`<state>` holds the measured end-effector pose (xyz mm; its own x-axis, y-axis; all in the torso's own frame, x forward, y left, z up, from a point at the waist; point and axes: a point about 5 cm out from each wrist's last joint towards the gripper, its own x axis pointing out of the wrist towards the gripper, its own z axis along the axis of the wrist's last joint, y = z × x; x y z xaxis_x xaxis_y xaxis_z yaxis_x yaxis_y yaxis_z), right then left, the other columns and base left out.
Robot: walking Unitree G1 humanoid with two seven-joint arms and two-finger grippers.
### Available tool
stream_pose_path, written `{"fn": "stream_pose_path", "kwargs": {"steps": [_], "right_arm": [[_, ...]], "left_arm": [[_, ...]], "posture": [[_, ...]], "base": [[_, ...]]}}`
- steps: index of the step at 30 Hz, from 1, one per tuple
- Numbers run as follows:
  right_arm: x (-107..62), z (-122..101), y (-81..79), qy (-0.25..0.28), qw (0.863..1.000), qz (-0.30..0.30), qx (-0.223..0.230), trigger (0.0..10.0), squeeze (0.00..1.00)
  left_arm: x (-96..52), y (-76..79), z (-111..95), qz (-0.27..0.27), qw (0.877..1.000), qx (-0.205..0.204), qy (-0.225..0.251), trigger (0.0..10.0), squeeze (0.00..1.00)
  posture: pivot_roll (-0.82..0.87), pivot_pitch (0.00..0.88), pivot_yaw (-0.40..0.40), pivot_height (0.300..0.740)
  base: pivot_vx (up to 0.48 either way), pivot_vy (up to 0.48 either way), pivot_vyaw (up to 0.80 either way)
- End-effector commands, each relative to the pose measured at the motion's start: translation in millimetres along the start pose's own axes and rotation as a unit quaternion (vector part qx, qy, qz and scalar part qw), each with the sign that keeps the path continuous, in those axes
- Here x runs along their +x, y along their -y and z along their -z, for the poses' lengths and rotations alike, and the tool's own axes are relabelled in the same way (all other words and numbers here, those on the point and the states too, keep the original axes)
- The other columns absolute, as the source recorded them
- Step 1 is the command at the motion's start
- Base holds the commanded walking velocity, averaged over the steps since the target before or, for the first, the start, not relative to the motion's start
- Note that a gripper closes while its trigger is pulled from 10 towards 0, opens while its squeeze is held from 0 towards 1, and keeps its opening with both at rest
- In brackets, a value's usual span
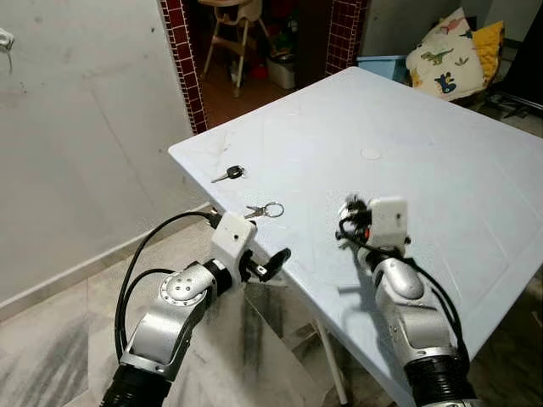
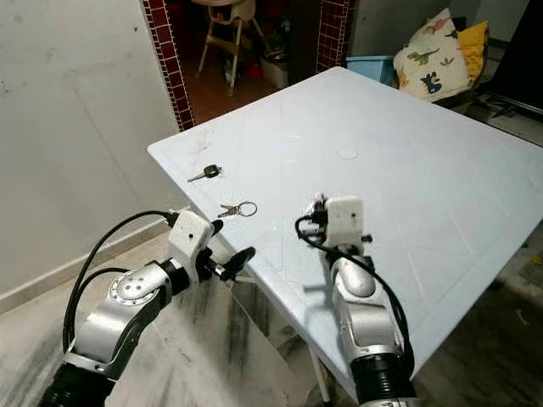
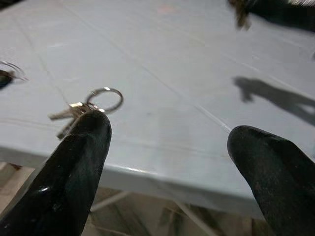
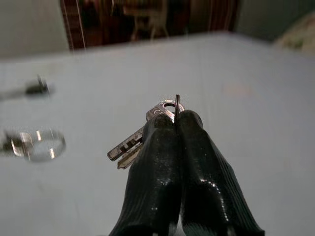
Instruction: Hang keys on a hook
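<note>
A key ring with silver keys lies near the left front edge of the white table. A single black-headed key lies farther back, by the table corner. My left gripper is open at the table's edge, just short of the key ring, with nothing between its fingers. Over the table to the right, my right gripper is shut on a small bunch of silver keys, which hangs from the fingertips. From above, the right gripper sits well above the tabletop.
A small white fitting sticks out of the grey wall at far left. Behind the table an open doorway holds a high chair. Printed cushions and a blue box lie at the back right. Marble floor spreads below the left arm.
</note>
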<state>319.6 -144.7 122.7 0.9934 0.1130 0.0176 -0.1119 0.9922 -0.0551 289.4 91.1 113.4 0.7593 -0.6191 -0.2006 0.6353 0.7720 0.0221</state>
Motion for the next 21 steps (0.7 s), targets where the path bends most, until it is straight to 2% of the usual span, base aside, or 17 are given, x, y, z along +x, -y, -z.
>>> {"fn": "stream_pose_path", "kwargs": {"steps": [1,3,4,5,9,14,21], "right_arm": [[-1.2,-12,2.6,0.023,1.000,0.000,0.001,0.0,0.00],[-5.5,-21,6.3,0.039,0.999,0.004,0.002,0.1,0.00],[-5.5,-21,6.3,0.039,0.999,0.004,0.002,0.1,0.00],[-11.2,-26,8.0,0.048,0.999,0.005,0.004,10.0,0.00],[-28.7,-34,8.9,0.063,0.998,0.010,0.016,10.0,0.00],[-46.5,-35,2.6,0.065,0.998,0.004,0.009,10.0,0.00],[-55.2,-31,0.1,0.047,0.999,0.012,0.015,10.0,0.00]], "left_arm": [[1.1,-7.8,-5,-0.028,1.000,0.009,0.013,10.0,0.00],[1.4,-14.3,-9,-0.061,0.998,0.022,0.026,10.0,0.00],[1.4,-14.3,-9,-0.061,0.998,0.022,0.026,10.0,0.00],[-0.1,-19.6,-11,-0.085,0.995,0.028,0.035,10.0,0.00],[-4.8,-31.6,-13,-0.136,0.989,0.034,0.047,10.0,0.00],[-4.8,-32.8,-12,-0.147,0.987,0.037,0.047,10.0,0.00],[2.1,-25.7,-11,-0.138,0.988,0.038,0.051,10.0,0.00]], "posture": [[0.05,0.000,0.045,0.740],[0.05,0.000,0.045,0.740],[0.05,0.000,0.045,0.740],[0.04,0.000,0.045,0.740],[0.04,0.000,0.044,0.740],[0.02,0.000,0.044,0.740],[0.01,0.000,0.053,0.740]], "base": [[0.000,0.000,0.00],[0.000,0.000,0.00],[0.000,0.000,0.00],[0.000,0.000,0.00],[0.000,0.000,0.00],[0.000,0.000,0.00],[0.000,0.000,0.80]]}}
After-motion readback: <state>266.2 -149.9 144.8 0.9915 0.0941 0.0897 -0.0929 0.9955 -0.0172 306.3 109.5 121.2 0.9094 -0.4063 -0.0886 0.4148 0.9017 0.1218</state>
